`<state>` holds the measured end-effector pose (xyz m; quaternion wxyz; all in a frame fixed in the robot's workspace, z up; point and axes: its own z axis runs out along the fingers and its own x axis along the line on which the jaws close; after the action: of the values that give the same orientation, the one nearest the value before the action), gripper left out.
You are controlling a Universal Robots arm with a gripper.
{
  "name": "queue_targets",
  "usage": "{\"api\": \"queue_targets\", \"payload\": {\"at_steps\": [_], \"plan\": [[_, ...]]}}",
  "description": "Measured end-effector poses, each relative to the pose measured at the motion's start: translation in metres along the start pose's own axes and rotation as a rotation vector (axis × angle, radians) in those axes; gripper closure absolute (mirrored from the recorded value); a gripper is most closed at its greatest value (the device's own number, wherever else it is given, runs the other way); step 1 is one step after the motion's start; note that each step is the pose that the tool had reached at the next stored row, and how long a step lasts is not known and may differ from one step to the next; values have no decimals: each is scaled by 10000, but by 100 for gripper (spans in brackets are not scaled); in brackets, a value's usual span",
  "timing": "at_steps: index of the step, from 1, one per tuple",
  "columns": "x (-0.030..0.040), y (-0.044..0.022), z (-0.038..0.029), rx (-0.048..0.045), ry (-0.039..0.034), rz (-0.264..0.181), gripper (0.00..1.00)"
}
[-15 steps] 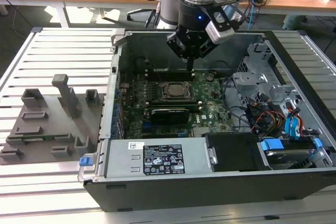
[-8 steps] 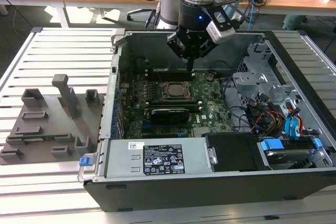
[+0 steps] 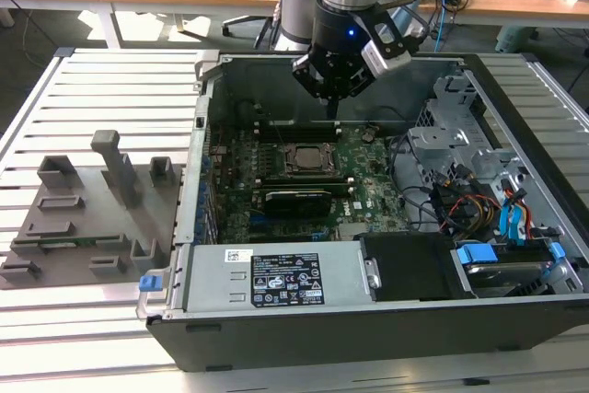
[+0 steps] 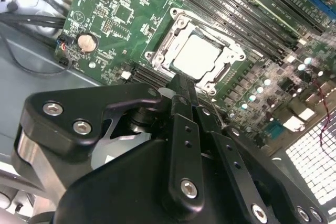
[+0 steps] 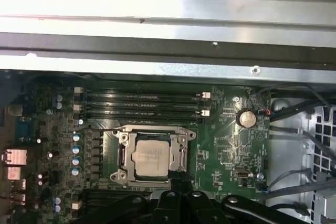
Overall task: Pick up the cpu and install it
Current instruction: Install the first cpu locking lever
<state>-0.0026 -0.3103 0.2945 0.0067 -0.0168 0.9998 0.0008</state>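
Note:
The cpu (image 3: 302,159), a silvery square chip, lies flat inside the socket frame (image 3: 304,146) on the green motherboard of the opened computer case. It shows in both wrist views, cpu (image 4: 197,56) and cpu (image 5: 150,159), with the metal frame around it. My gripper (image 3: 333,109) hangs above the board, a little behind the socket and towards the exterior view's right. Its fingers (image 4: 184,129) meet at the tip, so the gripper (image 4: 181,83) is shut with nothing in it and is not touching the chip.
A grey tray with upright blocks (image 3: 83,218) lies on the slatted table at the exterior view's left. Inside the case (image 3: 212,80) are a power supply box (image 3: 276,278), a drive cage with cables (image 3: 469,190), memory slots (image 5: 142,106) and a coin cell (image 5: 245,118).

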Motion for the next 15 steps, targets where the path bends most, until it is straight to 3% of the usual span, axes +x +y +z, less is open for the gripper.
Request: {"api": "queue_targets", "payload": {"at_steps": [6, 15], "plan": [[8, 1, 0, 30, 1, -1, 89], [183, 8, -2, 33, 0, -1, 89]]}}
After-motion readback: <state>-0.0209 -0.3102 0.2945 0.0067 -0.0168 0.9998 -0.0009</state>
